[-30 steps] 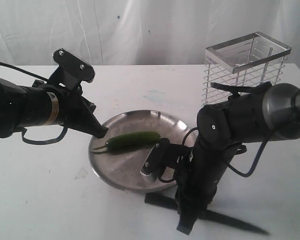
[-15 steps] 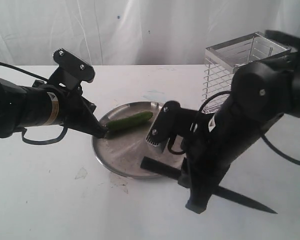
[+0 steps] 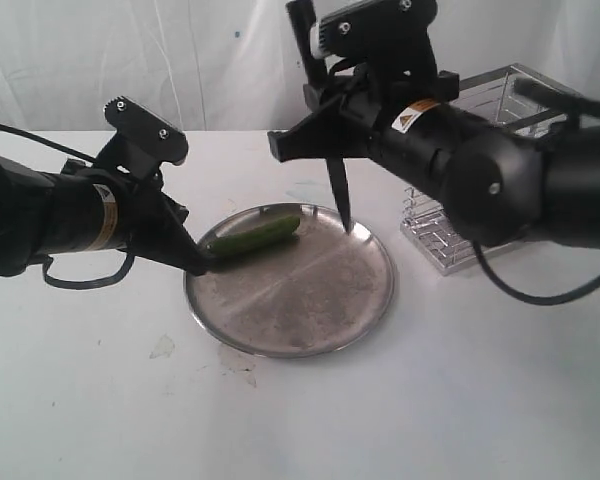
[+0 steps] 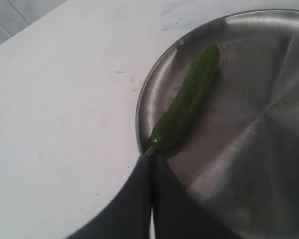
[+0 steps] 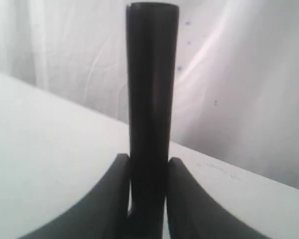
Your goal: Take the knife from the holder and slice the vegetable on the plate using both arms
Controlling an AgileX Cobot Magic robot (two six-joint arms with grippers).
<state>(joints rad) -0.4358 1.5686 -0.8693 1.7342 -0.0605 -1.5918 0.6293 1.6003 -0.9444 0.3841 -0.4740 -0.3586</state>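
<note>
My left gripper (image 3: 202,263) is shut on the thin stem of the green chilli vegetable (image 3: 252,237), which lies on the far-left part of the steel plate (image 3: 310,310). The left wrist view shows the closed tips (image 4: 150,162) at the plate's rim (image 4: 142,107), pinching the chilli's (image 4: 189,97) stem. My right gripper (image 3: 325,125) hangs above the plate's far edge, shut on the black knife (image 3: 341,195), blade pointing down, tip just over the plate. In the right wrist view the fingers (image 5: 148,162) clamp the round handle (image 5: 152,74). The wire holder (image 3: 432,232) stands behind the right arm.
A white table (image 3: 100,400) carries everything, with a white curtain (image 3: 210,60) behind it. The right arm's thick body (image 3: 500,180) covers most of the holder. A small stain (image 3: 163,346) marks the table in front of the left arm.
The right arm lifted the knife from the table in front of the plate to above its far edge, blade now pointing down. The plate and chilli shifted slightly back; the left arm held still.
</note>
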